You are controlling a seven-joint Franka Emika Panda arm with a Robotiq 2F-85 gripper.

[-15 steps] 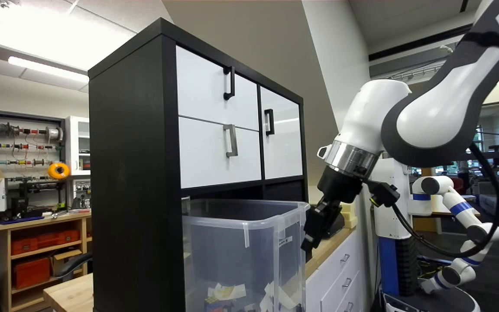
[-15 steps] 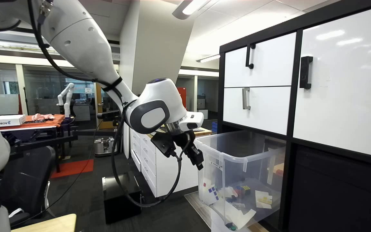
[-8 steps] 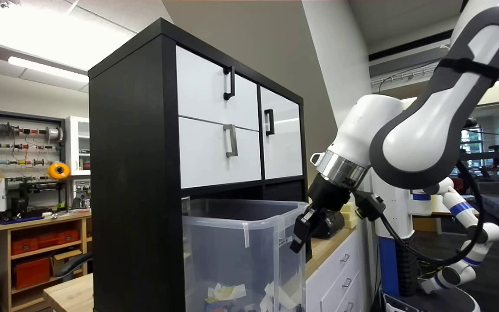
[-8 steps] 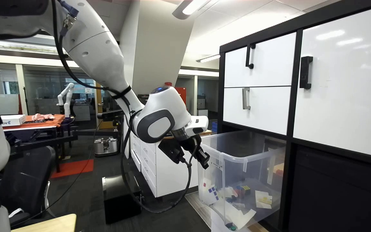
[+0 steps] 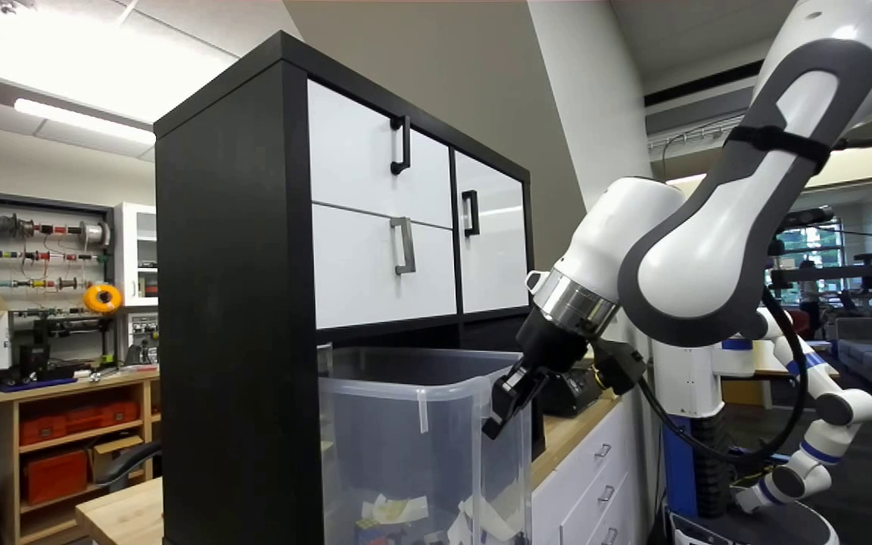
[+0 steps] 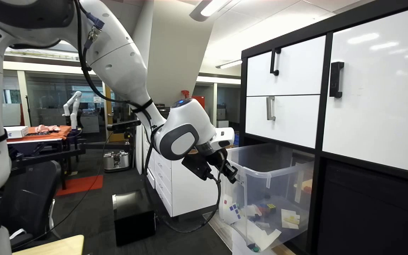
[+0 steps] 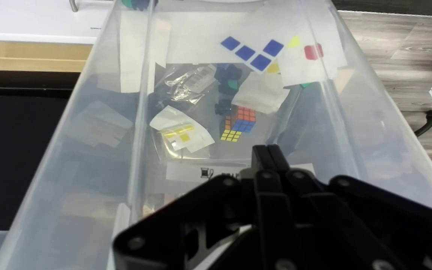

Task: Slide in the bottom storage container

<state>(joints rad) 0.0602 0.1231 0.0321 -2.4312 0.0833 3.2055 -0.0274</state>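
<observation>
My white-and-grey arm (image 5: 697, 276) reaches down in a bend, and I have the claw (image 7: 267, 150) tilted, pointing downward and in towards the black cabinet (image 5: 224, 303). The claw's two dark fingers (image 7: 261, 159) are pressed together, tips side by side. They sit below the rim, right at the front wall of the bottom storage container (image 5: 398, 435), over a pale paper label (image 7: 186, 171); whether they touch I can't tell for certain. A black cable (image 5: 801, 371) droops in a loop below my wrist. The container juts out of the cabinet's lower opening, beneath glossy white drawers (image 5: 360, 265) with squared-off handles (image 5: 408, 246). It is clear plastic, boxy, cloudy along the sides, with a thick, smooth, rounded rim. Through it, in the wrist view, I make out flat white paper (image 7: 201, 33) with blue squares, a cut scrap (image 7: 199, 137) with yellow strips, crinkly transparent wrapping (image 7: 193, 84) that throws back light, and a small shape (image 7: 244, 120) of orange, blue and yellow squares like a puzzle cube. Beyond the container, the floor (image 7: 414, 78) shows streaky grey wood grain.
</observation>
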